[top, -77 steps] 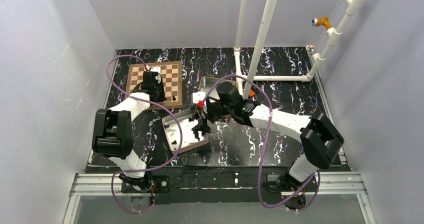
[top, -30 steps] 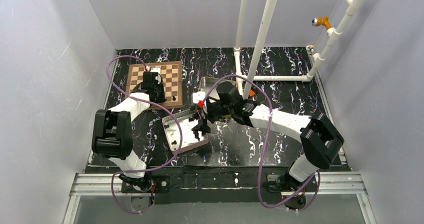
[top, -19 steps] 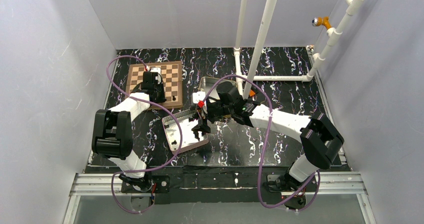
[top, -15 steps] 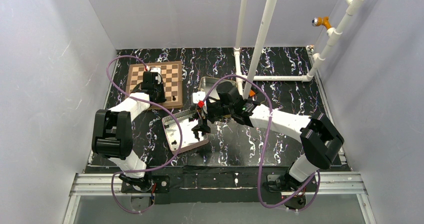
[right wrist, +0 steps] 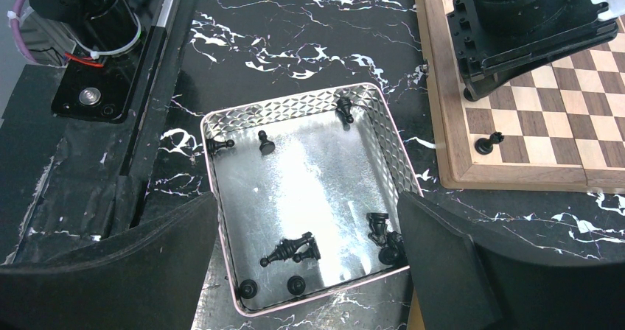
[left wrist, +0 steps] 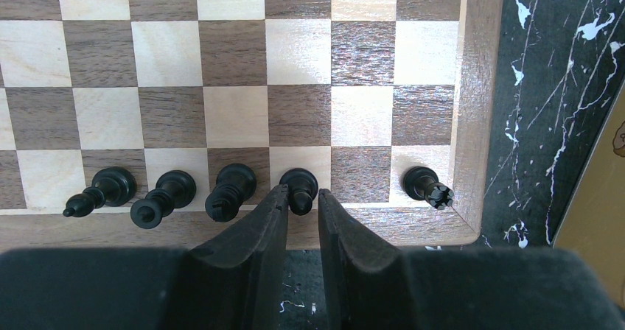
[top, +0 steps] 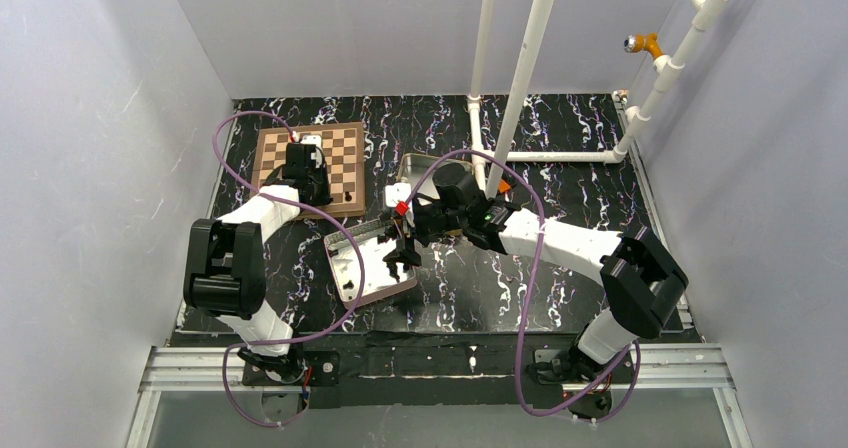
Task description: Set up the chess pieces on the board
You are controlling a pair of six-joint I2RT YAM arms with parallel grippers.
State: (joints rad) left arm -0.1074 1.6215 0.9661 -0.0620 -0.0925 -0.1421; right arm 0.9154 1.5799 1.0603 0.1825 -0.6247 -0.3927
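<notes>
Left gripper (left wrist: pixel 300 194) is down at the near rank of the flat square wooden chessboard with tan and brown checks (left wrist: pixel 236 57). Its fingers (left wrist: pixel 247 249) are drawn almost together, just loosened around a slim black chess piece (left wrist: pixel 298 182) that stands on its square. Three more upright black pieces (left wrist: pixel 163 196) line up on one side of it. On the other side there's one bare square, then a black rook (left wrist: pixel 426 184) in the corner.

Over on the black marbled desk (right wrist: pixel 295 20), the right gripper (right wrist: pixel 306 205) hovers above a shallow embossed metal tin (right wrist: pixel 317 186). Its fingers (right wrist: pixel 110 271) are spread wide with nothing in them. The loose black chess figures (right wrist: pixel 291 253) are scattered below, some upright, a couple lying flat, several tucked against the tin's walls and corners.

These figures look light, rigid and smooth, narrow with a small foot, so they would likely topple at a nudge and could slip or twist in a loose pinch. The best hold is probably across the stem just below the head, squarely, so the foot hangs level for setting down. The flat-lying ones would want a grasp across the middle of the body. The ones hugging the tin wall look awkward, since a finger may not fit behind them. On the board, opening gently should keep the released figure from being dragged into its neighbours.
</notes>
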